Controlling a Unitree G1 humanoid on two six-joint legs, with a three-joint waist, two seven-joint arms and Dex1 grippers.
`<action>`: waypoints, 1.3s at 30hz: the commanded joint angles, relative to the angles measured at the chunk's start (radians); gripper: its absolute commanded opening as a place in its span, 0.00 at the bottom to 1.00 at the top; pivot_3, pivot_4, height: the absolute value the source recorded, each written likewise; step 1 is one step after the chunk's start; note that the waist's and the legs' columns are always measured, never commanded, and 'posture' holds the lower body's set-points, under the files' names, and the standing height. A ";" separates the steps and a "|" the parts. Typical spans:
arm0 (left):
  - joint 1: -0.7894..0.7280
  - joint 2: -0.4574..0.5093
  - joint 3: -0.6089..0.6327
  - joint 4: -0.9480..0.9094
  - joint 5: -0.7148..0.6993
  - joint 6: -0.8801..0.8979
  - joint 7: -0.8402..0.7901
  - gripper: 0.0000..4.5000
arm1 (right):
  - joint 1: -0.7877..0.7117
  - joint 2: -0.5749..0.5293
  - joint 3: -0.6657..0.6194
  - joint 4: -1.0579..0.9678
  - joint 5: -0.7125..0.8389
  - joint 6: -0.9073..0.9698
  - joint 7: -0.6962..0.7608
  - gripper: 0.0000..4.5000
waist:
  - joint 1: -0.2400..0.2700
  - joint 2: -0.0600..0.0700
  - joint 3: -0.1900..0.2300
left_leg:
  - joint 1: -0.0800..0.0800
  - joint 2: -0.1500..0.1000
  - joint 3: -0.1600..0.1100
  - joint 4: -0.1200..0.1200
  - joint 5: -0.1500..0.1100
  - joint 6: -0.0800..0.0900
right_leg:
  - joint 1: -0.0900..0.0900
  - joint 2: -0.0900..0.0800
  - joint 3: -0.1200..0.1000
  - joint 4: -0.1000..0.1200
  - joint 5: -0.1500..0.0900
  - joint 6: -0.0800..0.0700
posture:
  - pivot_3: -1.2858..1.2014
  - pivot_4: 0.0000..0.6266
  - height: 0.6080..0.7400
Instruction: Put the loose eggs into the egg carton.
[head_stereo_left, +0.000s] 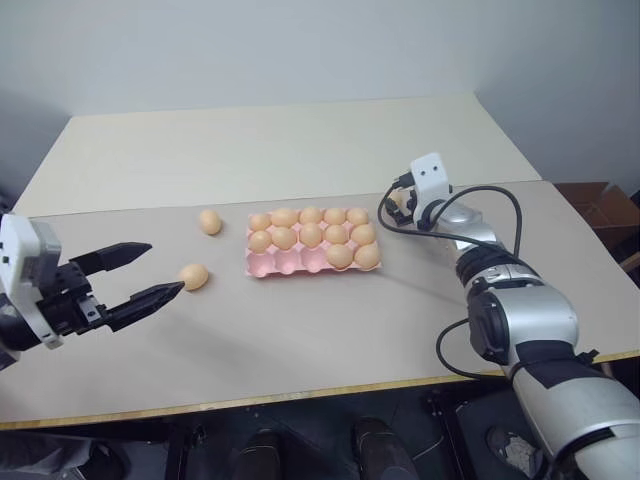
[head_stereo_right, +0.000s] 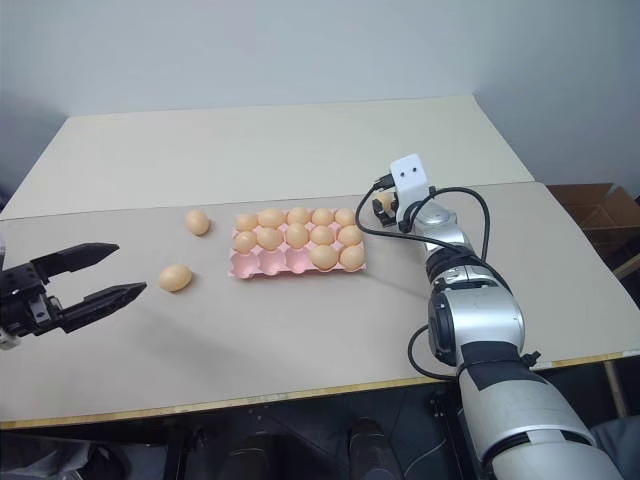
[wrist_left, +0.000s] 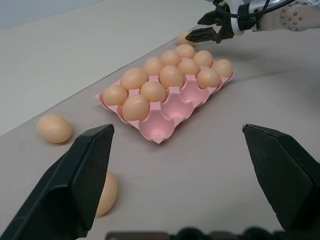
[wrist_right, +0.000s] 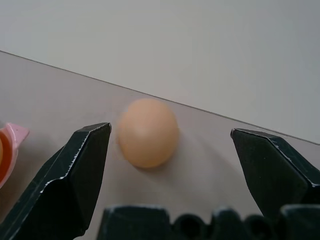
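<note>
Nearest the camera, the left end effector (head_stereo_left: 142, 272) hangs open, with one loose egg (head_stereo_left: 194, 276) just beyond its fingertips. Another egg (head_stereo_left: 210, 222) lies left of the egg carton (head_stereo_left: 275, 262). A third egg (wrist_right: 148, 132) sits right of the carton on the tabletop (head_stereo_left: 300, 330), between the spread fingers of the open right end effector (wrist_left: 206, 26), unheld. Closing off-centre there could send it rolling. Three loose eggs; twelve in the carton, three cups empty.

Head pair overhead, wrist views low along pincers, sharing the egg carton (head_stereo_left: 310, 250).
</note>
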 joint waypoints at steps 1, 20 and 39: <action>0.007 0.005 0.050 -0.024 -0.016 0.000 0.002 1.00 | -0.001 -0.005 -0.018 -0.010 0.006 0.003 -0.020 0.99 | 0.000 0.000 0.000 | 0.000 0.000 0.000 0.000 0.000 0.000 | 0.000 0.000 0.000 0.000 0.000 0.000 | 0.52 0.24 1.00; 0.037 0.009 0.086 -0.038 -0.030 0.003 0.008 1.00 | -0.003 0.009 -0.019 -0.009 0.006 0.000 -0.011 0.99 | 0.000 0.000 0.000 | 0.000 0.000 0.000 0.000 0.000 0.000 | 0.000 0.000 0.000 0.000 0.000 0.000 | 0.52 0.24 1.00; 0.094 0.010 0.168 -0.087 -0.070 0.065 0.015 1.00 | 0.011 0.030 -0.031 -0.008 0.018 0.006 0.020 0.99 | -0.001 0.000 0.000 | 0.000 0.000 0.000 0.000 0.000 0.000 | 0.000 0.000 0.000 0.000 0.000 0.000 | 0.52 0.24 1.00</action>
